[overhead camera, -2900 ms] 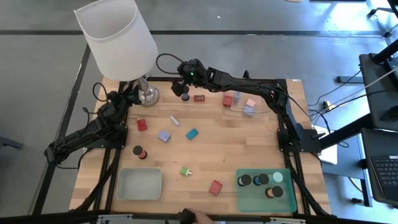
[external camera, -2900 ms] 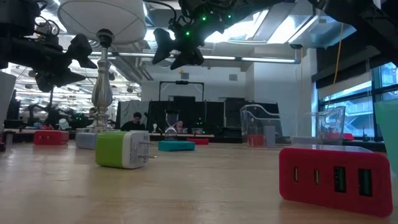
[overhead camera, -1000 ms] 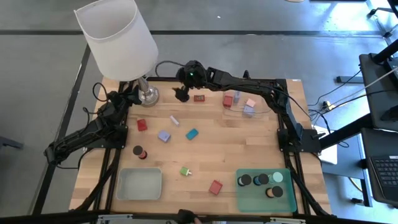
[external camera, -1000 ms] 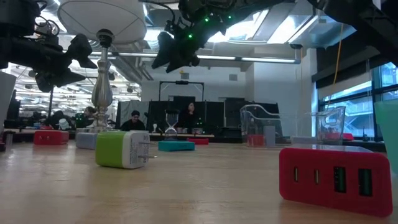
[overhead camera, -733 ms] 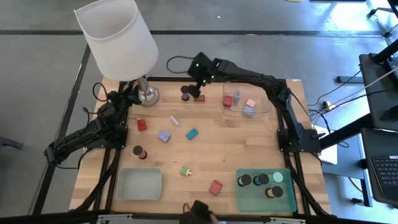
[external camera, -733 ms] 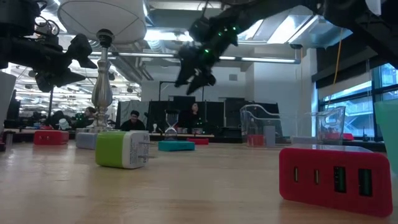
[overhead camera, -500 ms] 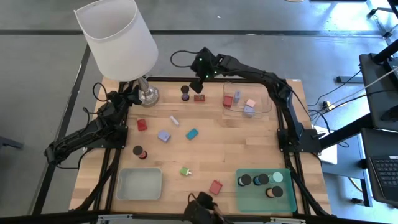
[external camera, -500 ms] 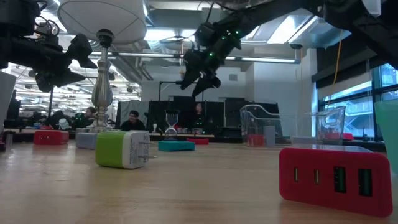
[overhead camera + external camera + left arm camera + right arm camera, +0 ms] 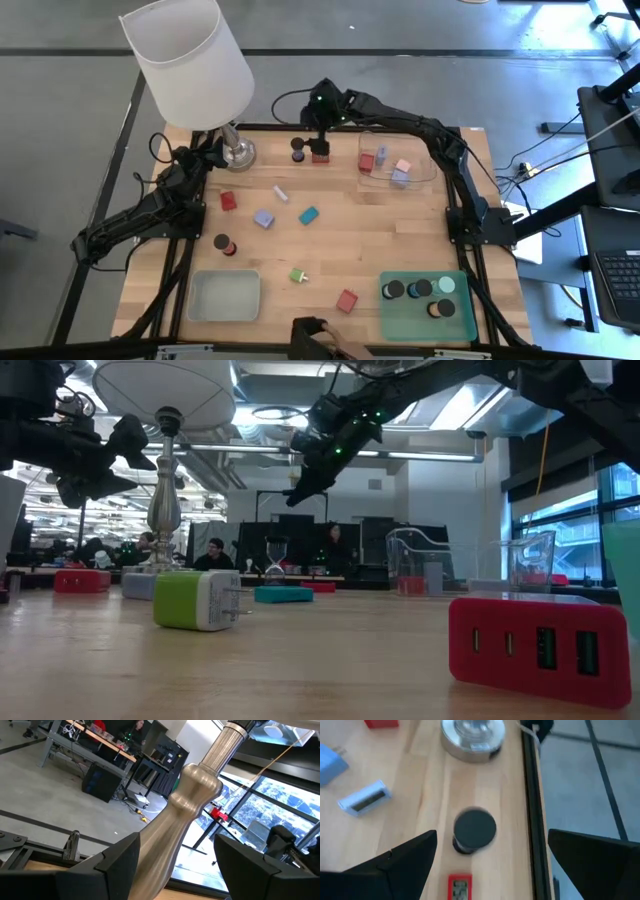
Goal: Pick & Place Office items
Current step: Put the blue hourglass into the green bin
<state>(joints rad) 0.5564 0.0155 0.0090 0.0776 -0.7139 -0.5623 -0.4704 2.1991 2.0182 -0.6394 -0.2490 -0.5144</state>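
Note:
My right gripper [image 9: 319, 137] [image 9: 492, 840] hangs open above the table's far edge, touching nothing. Below it a short dark cylinder [image 9: 298, 148] [image 9: 475, 830] stands on its end beside a small red piece [image 9: 320, 157] [image 9: 460, 887]. Red [image 9: 229, 201], lilac-blue [image 9: 264, 218] and teal [image 9: 308, 215] blocks, a pale bit [image 9: 281, 193], another dark cylinder [image 9: 225, 244], a green bit [image 9: 298, 275] and a red block [image 9: 347, 300] lie scattered on the wood. My left gripper [image 9: 208, 152] [image 9: 176, 839] is open, its fingers on either side of the lamp's stem [image 9: 187, 810].
The white-shaded lamp [image 9: 190, 60] stands on its metal base [image 9: 238, 152] at the far left corner. A clear tray [image 9: 420, 172] holds a few blocks, a green tray [image 9: 400, 320] holds dark cylinders, and a grey tray [image 9: 225, 296] lies near left. A hand [image 9: 315, 335] shows at the near edge.
My right gripper has come down some way, shifting a little toward the table's right and near side, still above the table. The cylinder has stayed standing on the table near the small red piece. A hand has moved along the near edge.

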